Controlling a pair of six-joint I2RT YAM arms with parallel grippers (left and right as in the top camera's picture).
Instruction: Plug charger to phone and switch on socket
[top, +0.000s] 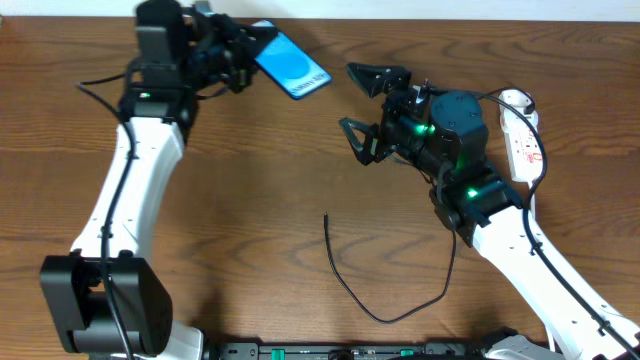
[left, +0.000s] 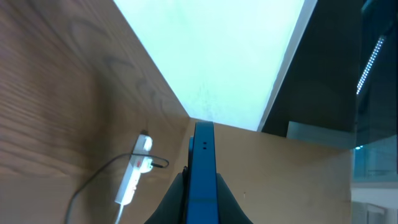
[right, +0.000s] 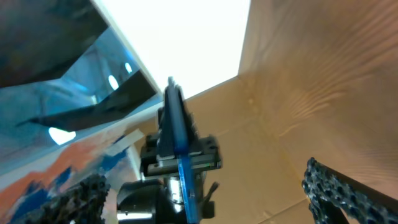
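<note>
Overhead, slim glossy blue phone (top: 291, 66) tight in left pincer (top: 252, 50); right pincer (top: 348, 97) agape over grained wooden table (top: 250, 200).

I see the white plastic power strip (top: 522, 145) at the worktop's (top: 250, 220) right edge. The thin black cable (top: 329, 245) lies front-centre, and the blue phone (top: 291, 66) is by the far edge.

A brown wood-grain table (top: 250, 200) carries two things — the thin black charger (top: 328, 235), curling loosely near the front, and the white socket (top: 524, 145) at the right side, well apart
</note>
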